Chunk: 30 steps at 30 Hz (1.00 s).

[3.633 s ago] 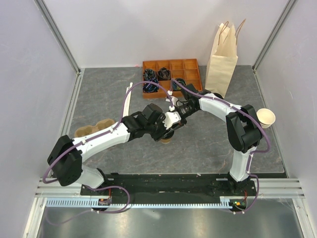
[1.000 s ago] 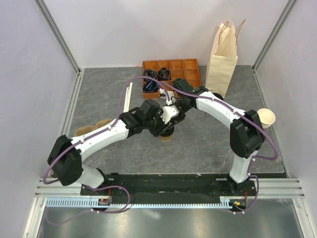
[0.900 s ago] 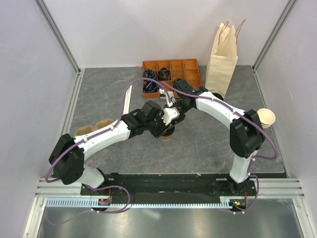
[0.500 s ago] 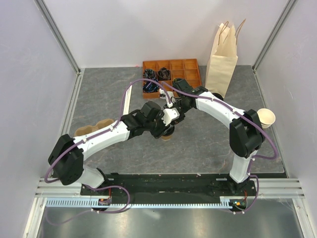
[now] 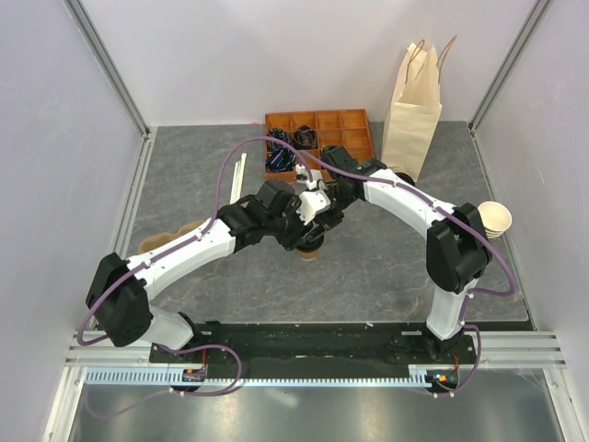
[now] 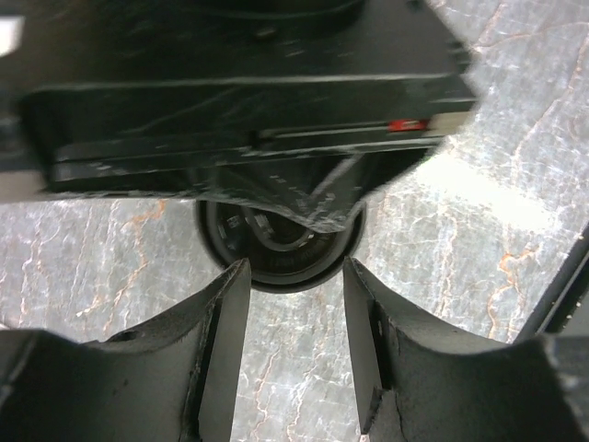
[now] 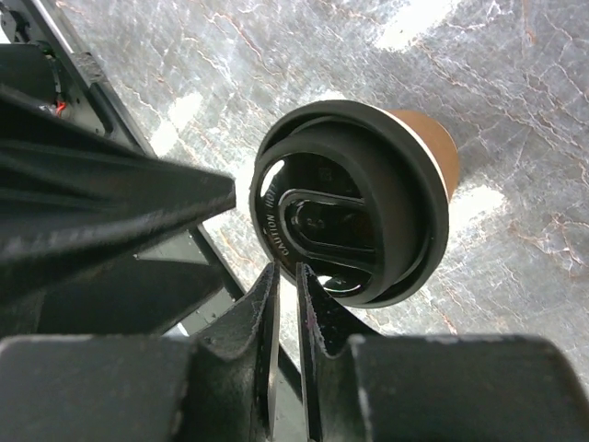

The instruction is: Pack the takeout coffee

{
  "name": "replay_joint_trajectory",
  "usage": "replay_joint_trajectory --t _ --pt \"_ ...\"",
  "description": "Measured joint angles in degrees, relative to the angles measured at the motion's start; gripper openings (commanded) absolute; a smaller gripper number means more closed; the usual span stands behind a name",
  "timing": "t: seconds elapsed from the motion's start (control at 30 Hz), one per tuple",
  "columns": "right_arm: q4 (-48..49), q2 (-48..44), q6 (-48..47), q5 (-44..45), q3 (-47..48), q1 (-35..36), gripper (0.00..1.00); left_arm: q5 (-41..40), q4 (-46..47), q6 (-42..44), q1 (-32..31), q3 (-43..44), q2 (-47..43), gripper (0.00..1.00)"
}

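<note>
Left wrist view: the left tool (image 6: pixel 294 272) now stands with its jaws apart and drawn back. The takeout coffee (image 6: pixel 274 260) sits just beyond its tips, upright on the tabletop (image 6: pixel 479 184). The right tool (image 7: pixel 287 274) is narrowed to a slit at the rim of the black lid (image 7: pixel 350 203); whether it pinches, I cannot tell. Freed and lidded, the coffee looks ready for the paper bag (image 5: pixel 411 115) at the far right.

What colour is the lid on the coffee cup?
The lid is black, on a tan cup; the right wrist view shows it best.
</note>
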Motion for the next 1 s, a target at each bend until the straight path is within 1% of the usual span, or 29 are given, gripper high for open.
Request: replay_joint_trajectory --t 0.2,0.43,0.6,1.0 --pt "-0.5 0.0 0.1 -1.3 2.3 -0.2 0.21 1.1 0.2 -0.6 2.5 0.0 0.2 0.53" --pt "-0.8 0.0 0.9 -2.0 4.9 -2.0 0.22 2.2 1.6 -0.8 2.7 -0.2 0.4 0.52" --pt "-1.2 0.0 0.9 0.2 6.5 -3.7 0.22 2.7 3.1 -0.9 2.7 -0.4 2.1 0.52" --pt "-3.3 0.0 -1.4 6.5 8.3 -3.6 0.22 3.2 7.1 -0.9 2.7 -3.1 3.3 0.50"
